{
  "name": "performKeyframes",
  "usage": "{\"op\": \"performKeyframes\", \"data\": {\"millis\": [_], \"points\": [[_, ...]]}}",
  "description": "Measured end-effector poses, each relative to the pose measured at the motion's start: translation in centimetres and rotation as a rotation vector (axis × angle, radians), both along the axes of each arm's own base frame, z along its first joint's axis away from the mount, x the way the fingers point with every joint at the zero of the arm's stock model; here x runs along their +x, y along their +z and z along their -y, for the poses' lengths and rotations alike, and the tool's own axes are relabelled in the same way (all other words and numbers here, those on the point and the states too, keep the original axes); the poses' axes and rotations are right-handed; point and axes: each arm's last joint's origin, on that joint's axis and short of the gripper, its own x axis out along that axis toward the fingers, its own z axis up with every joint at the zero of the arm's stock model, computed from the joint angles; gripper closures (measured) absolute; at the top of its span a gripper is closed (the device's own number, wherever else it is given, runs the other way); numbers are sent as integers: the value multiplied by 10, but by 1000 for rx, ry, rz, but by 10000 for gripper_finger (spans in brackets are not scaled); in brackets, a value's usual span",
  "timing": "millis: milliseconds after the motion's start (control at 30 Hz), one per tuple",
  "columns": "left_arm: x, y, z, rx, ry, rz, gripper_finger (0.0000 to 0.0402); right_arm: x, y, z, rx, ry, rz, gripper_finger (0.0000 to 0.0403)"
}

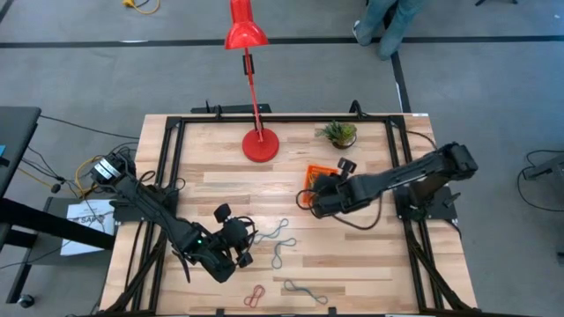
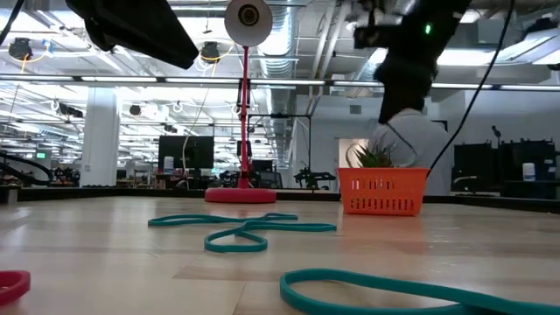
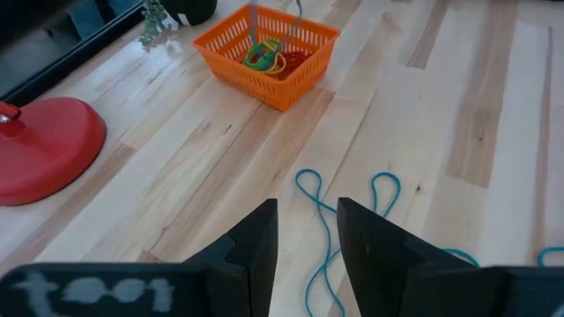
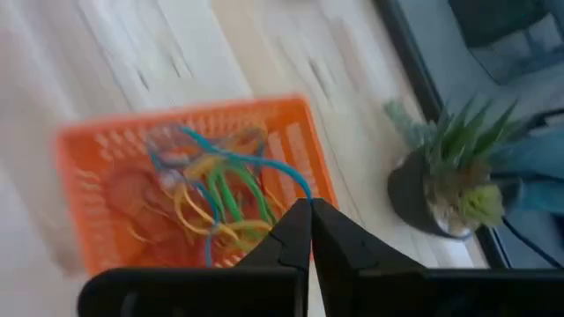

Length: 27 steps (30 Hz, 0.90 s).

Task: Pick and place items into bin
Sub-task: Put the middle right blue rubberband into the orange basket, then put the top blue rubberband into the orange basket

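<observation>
The orange bin [image 1: 317, 175] stands near the plant, and several coloured bands [image 4: 207, 198] lie heaped in it. It also shows in the low view as the bin [image 2: 385, 192] and in the left wrist view as the bin [image 3: 269, 53]. My right gripper [image 1: 314, 197] hovers over the bin's near side, and its fingers [image 4: 308, 211] are shut on a teal band. My left gripper [image 1: 248, 244] is open above the table's near left part, with its fingers [image 3: 308, 220] over loose teal bands [image 3: 339, 207]. More bands lie flat on the wood: teal ones [image 1: 280, 232] and a red one [image 1: 255, 295]. My right gripper pinches a teal band [image 4: 280, 169] at its fingertips, coming from above the bin. From the fingers the band runs down into the bin, and its far end [image 4: 189, 136] rests on the heap of bands there.
A red lamp stands on its round base [image 1: 260, 145] at the table's far middle. A small potted plant [image 1: 340, 134] sits right behind the bin. A person's legs [image 1: 388, 22] show beyond the far edge. Loose teal bands lie between the two grippers.
</observation>
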Motion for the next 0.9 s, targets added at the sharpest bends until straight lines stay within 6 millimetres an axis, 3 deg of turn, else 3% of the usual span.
{"op": "performKeyframes", "data": {"millis": [233, 400, 667, 900], "points": [[-1, -1, -1, 11, -2, -11, 291, 13, -33, 5, -21, -25, -123, 363], [-1, -1, -1, 13, -2, -15, 291, 17, -41, 6, -23, -29, -160, 338], [-1, -1, -1, 7, -8, -27, 291, 26, -13, -4, 33, 40, -111, 326], [0, -8, 3, -65, -22, -54, 291, 37, 14, -45, 235, 275, 25, 326]]}}
